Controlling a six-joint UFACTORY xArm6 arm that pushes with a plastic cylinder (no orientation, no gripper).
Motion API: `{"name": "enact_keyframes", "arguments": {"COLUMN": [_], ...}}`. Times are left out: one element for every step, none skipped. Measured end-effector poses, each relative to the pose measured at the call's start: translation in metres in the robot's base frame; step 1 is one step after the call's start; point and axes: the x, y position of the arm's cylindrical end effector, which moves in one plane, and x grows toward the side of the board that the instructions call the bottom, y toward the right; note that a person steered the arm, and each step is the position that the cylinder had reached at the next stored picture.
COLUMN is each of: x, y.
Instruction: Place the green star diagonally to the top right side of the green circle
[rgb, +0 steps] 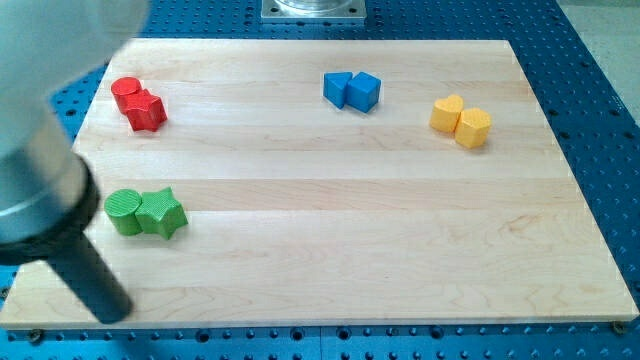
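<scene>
Rod, no jaws: my tip (116, 310) at board's bottom-left, apparently touching nothing, below green circle (123, 212). Green star (162, 213) touches circle's right side. Wooden board (350, 250) beneath.

A pale wooden desk (400, 250) is laid on a blue perforated metal base (600, 60). A grey metal plate (313, 9) is seen at the view's top.

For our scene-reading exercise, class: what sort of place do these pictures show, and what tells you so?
Probably a robotics lab bench: a wooden board lies on a blue perforated mounting plate, paired coloured blocks such as the green star beside the green circle, and my tip at the board's lower left.
</scene>
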Motion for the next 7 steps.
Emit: {"name": "enact_keyframes", "arguments": {"x": [0.005, -0.015, -0.081, -0.127, -0.082, -0.128, -0.175], "y": [-0.015, -0.006, 0.061, 0.082, 0.042, -0.011, 0.024]}}
